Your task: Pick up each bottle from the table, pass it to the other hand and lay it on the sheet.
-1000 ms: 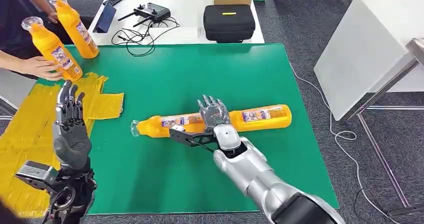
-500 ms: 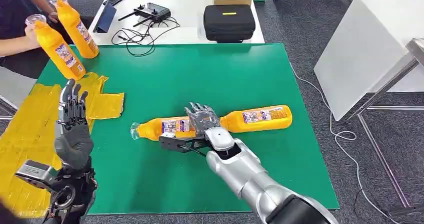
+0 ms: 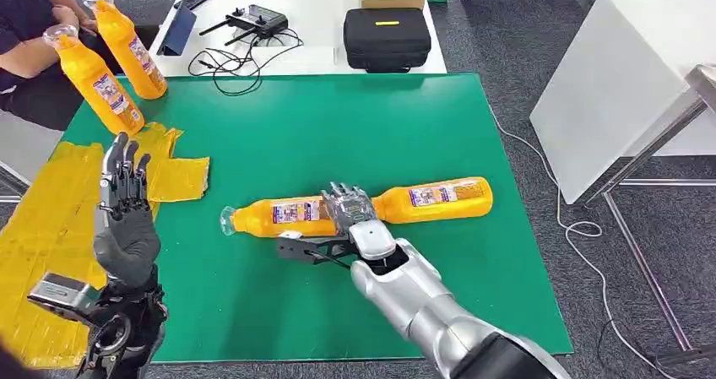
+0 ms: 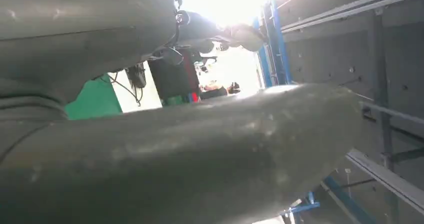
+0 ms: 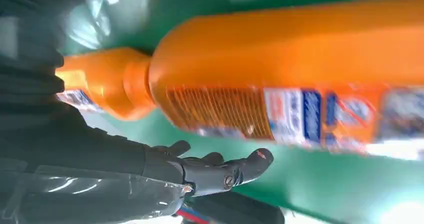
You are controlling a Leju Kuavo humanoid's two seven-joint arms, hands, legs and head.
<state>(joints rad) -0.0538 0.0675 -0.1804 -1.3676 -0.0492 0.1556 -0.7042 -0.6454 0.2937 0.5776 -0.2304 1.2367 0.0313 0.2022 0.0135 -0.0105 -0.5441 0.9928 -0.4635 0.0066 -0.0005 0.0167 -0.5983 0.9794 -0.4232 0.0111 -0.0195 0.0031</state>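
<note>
Your right hand lies over the junction of two lying bottles; your left hand stands open and holds nothing.

Look at the right hand first: its fingers are spread flat across the base of the near bottle, but the hand's back hides the grip, so you cannot tell whether they clasp it. The right wrist view shows one dark finger extended beside the orange body, apparently not wrapped round it. The far bottle lies end to end with the near one on the green table. Your left arm is raised, fingers upright and apart, over the edge of the yellow sheet. Two upright bottles stand at the table's far left corner, next to a person cut off by the frame.
</note>
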